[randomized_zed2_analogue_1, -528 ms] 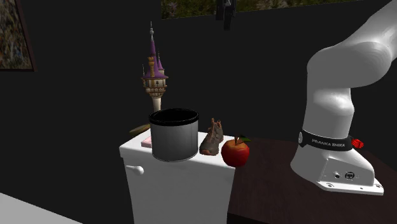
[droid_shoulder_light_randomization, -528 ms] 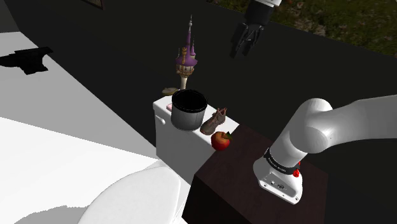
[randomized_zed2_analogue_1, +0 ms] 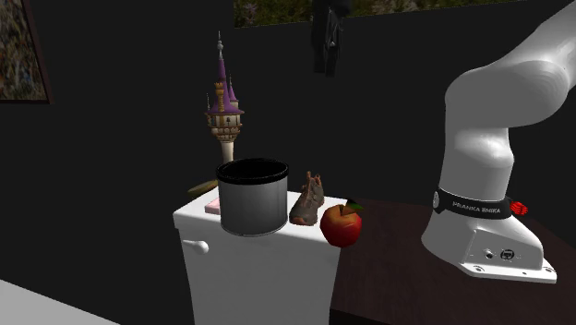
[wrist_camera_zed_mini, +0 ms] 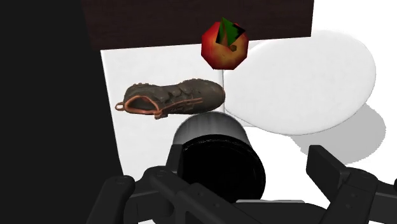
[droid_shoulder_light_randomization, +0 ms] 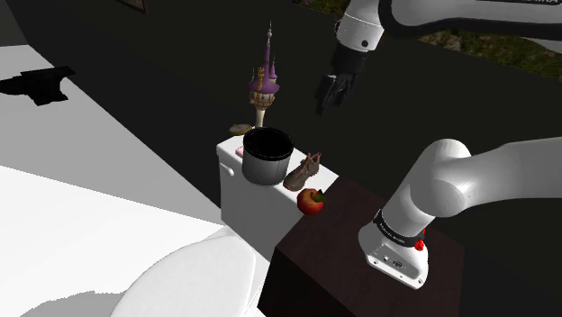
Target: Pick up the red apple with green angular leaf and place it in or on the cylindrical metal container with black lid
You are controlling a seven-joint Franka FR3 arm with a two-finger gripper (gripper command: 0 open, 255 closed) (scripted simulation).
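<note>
The red apple (droid_shoulder_light_randomization: 311,201) (randomized_zed2_analogue_1: 342,224) (wrist_camera_zed_mini: 223,44) with a green leaf sits at the corner of the white toilet tank (droid_shoulder_light_randomization: 243,191), beside the dark stand. The grey metal container (droid_shoulder_light_randomization: 267,155) (randomized_zed2_analogue_1: 252,196) (wrist_camera_zed_mini: 216,159), black inside with a black rim, stands upright on the same tank. My gripper (droid_shoulder_light_randomization: 326,95) (randomized_zed2_analogue_1: 327,51) (wrist_camera_zed_mini: 235,191) hangs high above the tank, over the container and boot, well clear of the apple. Its fingers stand apart with nothing between them.
A brown boot (droid_shoulder_light_randomization: 303,171) (wrist_camera_zed_mini: 172,98) lies between container and apple. A toy castle (droid_shoulder_light_randomization: 264,83) with purple spires rises behind the container. A flat pink item (randomized_zed2_analogue_1: 213,205) lies by the container. The toilet lid (wrist_camera_zed_mini: 305,83) lies below the tank; the arm's base (droid_shoulder_light_randomization: 396,248) stands on the dark stand (droid_shoulder_light_randomization: 324,270).
My gripper has come down and toward the shoulder view's left, closer over the tank. The apple has tilted and shifted slightly lower at the tank's corner.
</note>
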